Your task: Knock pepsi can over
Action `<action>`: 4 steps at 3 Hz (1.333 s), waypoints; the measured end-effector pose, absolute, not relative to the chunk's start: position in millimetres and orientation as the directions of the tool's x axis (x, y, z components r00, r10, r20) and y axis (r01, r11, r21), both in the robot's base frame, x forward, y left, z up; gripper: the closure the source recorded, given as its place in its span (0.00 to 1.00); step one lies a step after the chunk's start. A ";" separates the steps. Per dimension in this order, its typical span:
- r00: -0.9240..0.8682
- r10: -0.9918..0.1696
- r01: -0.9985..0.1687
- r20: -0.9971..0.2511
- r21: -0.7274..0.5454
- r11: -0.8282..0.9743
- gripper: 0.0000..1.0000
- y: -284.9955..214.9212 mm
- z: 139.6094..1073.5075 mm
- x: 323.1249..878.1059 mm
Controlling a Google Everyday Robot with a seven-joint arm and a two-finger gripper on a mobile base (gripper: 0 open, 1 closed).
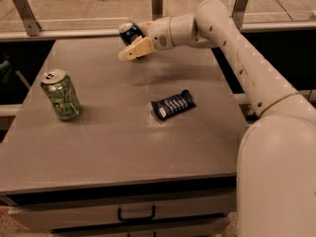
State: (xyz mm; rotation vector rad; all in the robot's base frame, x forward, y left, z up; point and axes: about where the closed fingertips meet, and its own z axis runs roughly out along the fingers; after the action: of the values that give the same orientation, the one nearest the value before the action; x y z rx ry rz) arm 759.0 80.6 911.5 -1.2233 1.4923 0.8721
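Note:
The pepsi can [131,32], dark blue with a silver top, is at the far edge of the grey table [113,147]. It leans over to the left, its top pointing up and left. My gripper [134,50] is right against the can, just in front of it and below it, at the end of the white arm that reaches in from the right. Part of the can's lower side is hidden behind the gripper.
A light green can [60,94] stands upright at the table's left. A flat dark blue snack bar wrapper [173,104] lies right of the middle. A rail with metal posts [157,1] runs behind the table. A drawer handle [136,214] is below the front edge.

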 end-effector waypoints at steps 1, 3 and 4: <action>0.031 -0.230 -0.996 -0.973 -0.049 0.071 0.00 108.5 929.6 715.9; 0.083 -0.229 -0.996 -0.970 -0.090 0.018 0.00 104.5 947.0 695.3; 0.146 -0.334 -0.942 -0.931 -0.234 0.240 0.00 35.6 968.2 724.5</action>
State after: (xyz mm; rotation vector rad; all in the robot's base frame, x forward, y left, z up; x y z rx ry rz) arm 724.5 35.6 968.2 -1.3017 1.4014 0.6910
